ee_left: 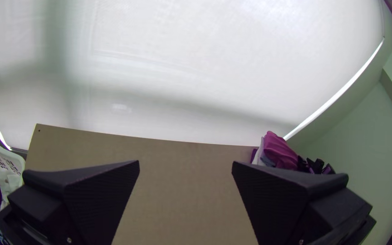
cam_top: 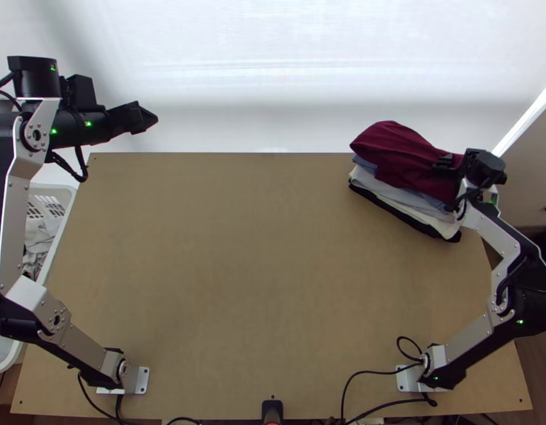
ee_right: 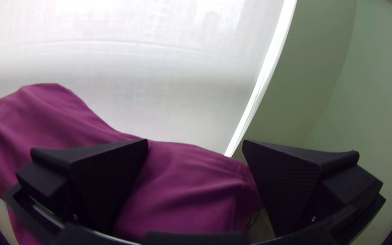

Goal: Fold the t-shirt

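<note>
Two grippers, one table point(cam_top: 258, 269), one white basket point(cam_top: 50, 189) and one clothes pile point(cam_top: 393, 193) are seen. The single maroon t-shirt point(cam_top: 396, 150) lies loosely bunched on top of the pile, at the table's far right corner. The right gripper point(cam_top: 445, 165) is at the t-shirt, its jaws wide apart and clamping nothing; whether they touch the cloth, one cannot tell. The left gripper point(cam_top: 149, 119), well away from it beyond the table's far left corner, has widely parted, empty jaws.

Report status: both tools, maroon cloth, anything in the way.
Left tool open, near table's far left corner. Right tool open, over right end of maroon cloth, possibly in the way. Cloth tops clothes pile.
</note>
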Tool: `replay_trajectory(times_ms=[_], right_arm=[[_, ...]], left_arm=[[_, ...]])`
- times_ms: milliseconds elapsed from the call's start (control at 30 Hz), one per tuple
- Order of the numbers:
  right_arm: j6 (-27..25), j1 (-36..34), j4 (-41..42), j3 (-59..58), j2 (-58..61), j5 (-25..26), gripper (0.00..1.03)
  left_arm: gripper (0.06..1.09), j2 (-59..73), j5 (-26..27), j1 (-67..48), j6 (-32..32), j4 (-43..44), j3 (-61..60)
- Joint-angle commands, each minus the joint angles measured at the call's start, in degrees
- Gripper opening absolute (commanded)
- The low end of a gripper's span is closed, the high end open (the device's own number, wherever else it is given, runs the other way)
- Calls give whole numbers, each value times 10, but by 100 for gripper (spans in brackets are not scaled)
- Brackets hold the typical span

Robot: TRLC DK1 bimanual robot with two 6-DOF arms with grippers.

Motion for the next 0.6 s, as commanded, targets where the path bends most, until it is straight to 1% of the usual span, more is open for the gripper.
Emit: replay_trajectory(times_ms=[0, 67, 200, 400, 467, 567], right_arm=[[12, 2, -1, 58, -46, 11, 98], [25, 21, -1, 90, -58, 11, 98], [29, 73, -1, 146, -42, 11, 98], [20, 128, -1, 216, 56, 11, 98], [14, 133, -2, 236, 96, 11, 98], [3, 132, -9, 259, 158, 12, 98]], left_arm=[[105, -25, 0, 7, -9, 4, 12], [105, -26, 0, 10, -9, 4, 12], [105, -31, 0, 15, -9, 5, 12], [105, -43, -20, 23, -9, 19, 13], [105, -46, -31, 31, -2, 22, 13], [105, -51, -32, 50, 2, 26, 13]])
